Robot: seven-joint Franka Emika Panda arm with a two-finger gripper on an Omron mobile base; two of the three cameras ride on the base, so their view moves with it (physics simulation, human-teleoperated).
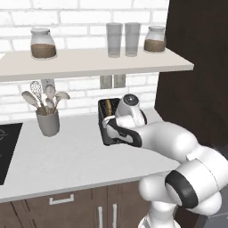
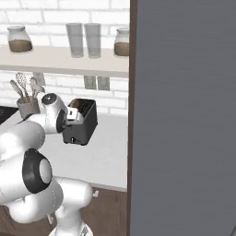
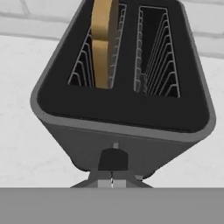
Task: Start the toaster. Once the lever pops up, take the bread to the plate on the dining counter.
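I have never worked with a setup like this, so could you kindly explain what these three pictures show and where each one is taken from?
This is a simulated kitchen with a white robot arm on a base that can drive. Two pictures come from cameras on that base, behind the arm to its left and right; the third comes from a camera on the hand, looking along the tool.

On the white counter stands a dark grey toaster. In the hand view, the bread stands in one slot and the other slot is bare. The tool is shut, holds nothing, and sits right at the toaster's front, by its lever.

Beside the toaster is a grey utensil cup with spoons. The shelf above carries two jars and two glasses.
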